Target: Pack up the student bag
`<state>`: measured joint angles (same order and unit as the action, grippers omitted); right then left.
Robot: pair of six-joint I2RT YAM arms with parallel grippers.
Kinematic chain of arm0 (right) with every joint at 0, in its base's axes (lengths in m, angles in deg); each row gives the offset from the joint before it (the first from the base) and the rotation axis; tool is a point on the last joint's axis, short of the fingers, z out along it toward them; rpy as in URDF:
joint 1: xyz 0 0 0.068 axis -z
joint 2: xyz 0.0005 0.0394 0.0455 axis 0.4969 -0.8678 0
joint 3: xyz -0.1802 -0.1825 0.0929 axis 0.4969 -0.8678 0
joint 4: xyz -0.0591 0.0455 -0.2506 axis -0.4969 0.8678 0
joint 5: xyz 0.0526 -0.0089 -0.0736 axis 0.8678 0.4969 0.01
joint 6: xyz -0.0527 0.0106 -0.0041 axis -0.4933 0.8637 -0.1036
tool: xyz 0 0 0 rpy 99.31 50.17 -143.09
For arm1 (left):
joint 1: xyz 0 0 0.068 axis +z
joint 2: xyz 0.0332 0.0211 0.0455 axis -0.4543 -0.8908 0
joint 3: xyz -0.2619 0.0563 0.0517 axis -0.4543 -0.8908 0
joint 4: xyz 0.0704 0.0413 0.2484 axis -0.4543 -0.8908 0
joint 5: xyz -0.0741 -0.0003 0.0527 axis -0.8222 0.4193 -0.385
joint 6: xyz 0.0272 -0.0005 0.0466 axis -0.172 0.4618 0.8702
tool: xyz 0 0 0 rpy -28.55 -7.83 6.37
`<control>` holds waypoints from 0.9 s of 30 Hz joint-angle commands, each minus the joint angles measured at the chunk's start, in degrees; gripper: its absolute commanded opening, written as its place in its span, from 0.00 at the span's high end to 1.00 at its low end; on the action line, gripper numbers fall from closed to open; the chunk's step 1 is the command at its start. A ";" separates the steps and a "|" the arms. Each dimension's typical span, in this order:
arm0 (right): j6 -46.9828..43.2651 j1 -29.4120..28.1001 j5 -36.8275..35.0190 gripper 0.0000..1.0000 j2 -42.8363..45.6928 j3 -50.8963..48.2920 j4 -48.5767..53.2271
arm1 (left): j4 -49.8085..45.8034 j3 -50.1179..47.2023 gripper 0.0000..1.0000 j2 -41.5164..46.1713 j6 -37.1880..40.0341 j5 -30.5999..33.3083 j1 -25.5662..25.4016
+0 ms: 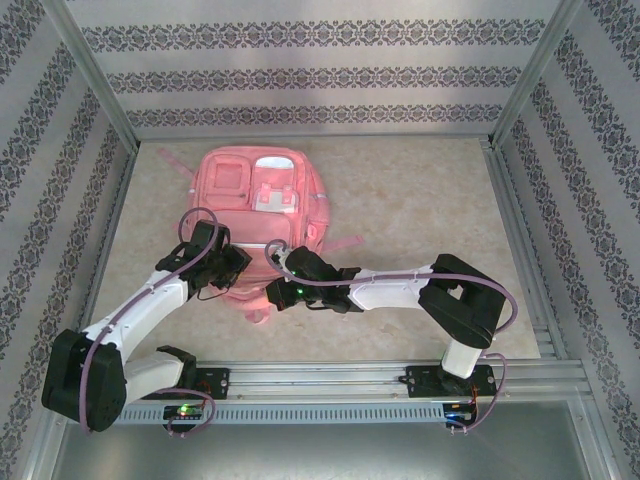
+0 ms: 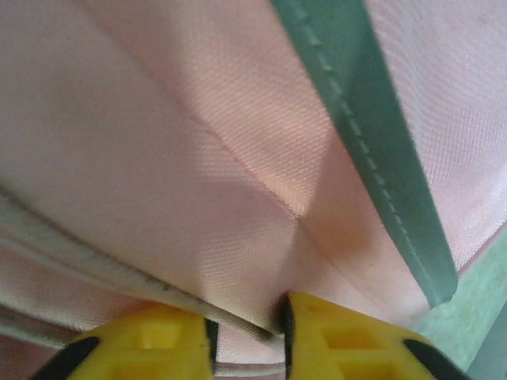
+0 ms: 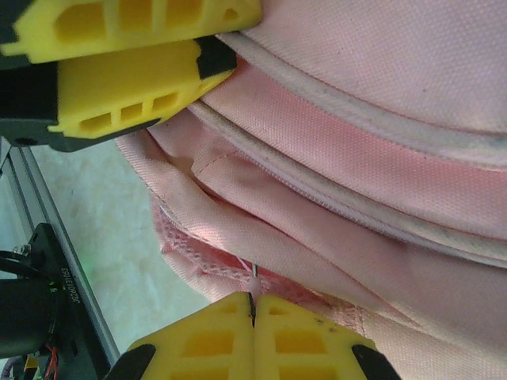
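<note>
As though to tug it open, pinches white piping (image 3: 372, 119) of large soft pink fabric backpack (image 1: 235, 190), flat at centre-left of frame, in nearly closed left gripper (image 2: 248, 321); holds right gripper (image 3: 253, 305) shut at nearby seam (image 3: 202, 257), grip unclear.

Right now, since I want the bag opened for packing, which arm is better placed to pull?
Probably the right. The right gripper is shut on what looks like a thin white tab at the student bag's seam, ready to pull; the left gripper clamps the white piping, better for bracing.
</note>
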<state>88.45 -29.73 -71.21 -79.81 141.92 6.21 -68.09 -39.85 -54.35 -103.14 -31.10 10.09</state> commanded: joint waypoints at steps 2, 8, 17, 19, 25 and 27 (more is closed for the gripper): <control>-1.47 -0.41 -1.54 1.00 0.90 0.63 1.73 | 1.44 5.09 0.90 -0.43 3.11 6.89 -0.14; -5.71 -0.32 -3.58 1.00 2.55 2.70 10.14 | -1.17 9.54 1.00 0.51 4.99 8.79 0.88; -9.00 2.02 -5.02 1.00 5.15 5.44 17.81 | -2.17 10.17 1.00 1.99 4.63 8.89 1.84; -10.13 2.86 -5.44 1.00 5.80 6.47 20.32 | -2.26 10.08 1.00 2.39 4.40 8.58 2.32; -13.73 4.98 -5.16 1.00 6.72 8.68 28.02 | -3.03 11.81 1.00 2.89 4.08 6.79 4.16; -15.08 5.04 -4.95 1.00 6.74 9.46 30.26 | -3.64 12.73 1.00 2.99 4.18 6.89 4.35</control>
<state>76.64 -26.50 -73.07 -74.69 150.54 26.43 -71.39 -30.63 -53.47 -100.94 -29.51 12.15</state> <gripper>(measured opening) 0.063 0.049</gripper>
